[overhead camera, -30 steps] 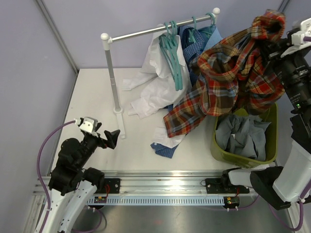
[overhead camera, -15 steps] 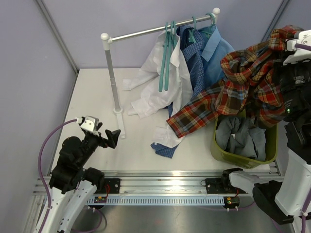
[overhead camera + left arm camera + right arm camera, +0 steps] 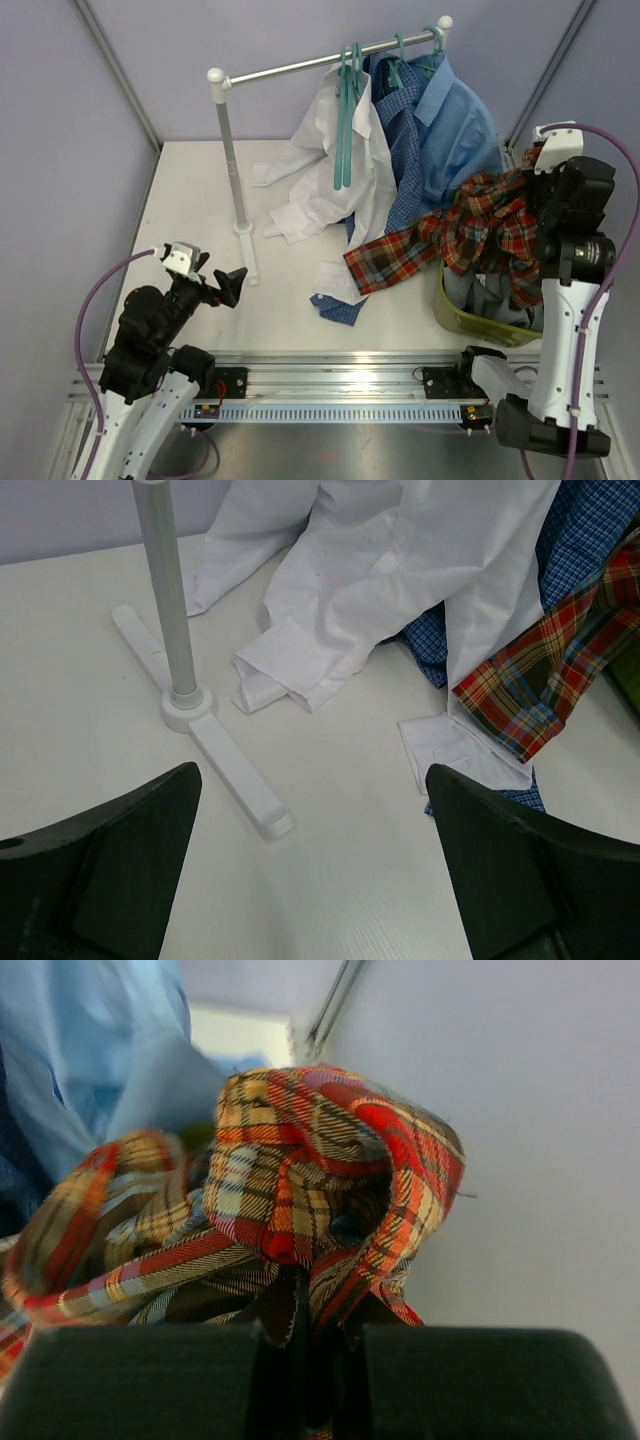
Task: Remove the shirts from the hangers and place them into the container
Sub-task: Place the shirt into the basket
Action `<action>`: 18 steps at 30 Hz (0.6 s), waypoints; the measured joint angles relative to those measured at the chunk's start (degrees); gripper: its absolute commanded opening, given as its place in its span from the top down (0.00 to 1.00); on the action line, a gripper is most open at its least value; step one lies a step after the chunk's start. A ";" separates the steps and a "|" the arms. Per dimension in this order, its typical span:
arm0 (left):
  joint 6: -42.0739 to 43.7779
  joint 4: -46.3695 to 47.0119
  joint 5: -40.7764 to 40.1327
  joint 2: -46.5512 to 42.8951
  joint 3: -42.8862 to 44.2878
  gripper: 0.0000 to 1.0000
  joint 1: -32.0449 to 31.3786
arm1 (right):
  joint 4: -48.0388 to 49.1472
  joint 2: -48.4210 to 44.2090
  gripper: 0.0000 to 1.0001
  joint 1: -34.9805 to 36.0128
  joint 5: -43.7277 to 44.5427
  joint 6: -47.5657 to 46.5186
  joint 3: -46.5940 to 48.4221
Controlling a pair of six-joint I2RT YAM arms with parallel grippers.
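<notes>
Red-orange plaid shirt (image 3: pixel 480 230) is clamped in the shut fingers of the right gripper (image 3: pixel 300 1305) and draped over the basket (image 3: pixel 452 308), one tail trailing onto the table (image 3: pixel 190 200). A grey shirt (image 3: pixel 490 295) is seen inside the basket. White (image 3: pixel 320 180), check (image 3: pixel 400 150) and blue (image 3: pixel 455 130) shirts are hung on hangers (image 3: pixel 345 130) from the rail (image 3: pixel 290 66). The left gripper (image 3: pixel 310 780) is held wide apart, empty, near the rail's foot.

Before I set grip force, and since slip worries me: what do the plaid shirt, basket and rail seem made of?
Plaid shirt: soft woven cloth, matte; it bunches in loose folds.
Basket: probably plastic, olive, smooth moulded rim.
Rail: likely metal, silvery tube with a dull sheen.
</notes>
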 measured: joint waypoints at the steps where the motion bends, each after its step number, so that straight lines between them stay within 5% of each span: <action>1: 0.00 0.00 0.00 -0.33 0.00 0.01 0.00 | 0.04 0.61 1.00 -3.72 -2.82 0.74 -1.97; 7: 0.00 0.11 0.04 -0.98 0.00 0.01 0.00 | 0.00 3.89 1.00 -20.79 -19.61 0.07 -14.25; 14: -0.02 0.37 0.48 -1.01 0.00 0.01 0.00 | -2.54 16.17 1.00 -21.27 -29.86 -10.93 -25.57; 18: -0.02 0.37 0.52 -1.42 0.00 0.01 0.00 | -3.06 21.53 0.89 -21.38 -33.33 -15.91 -27.93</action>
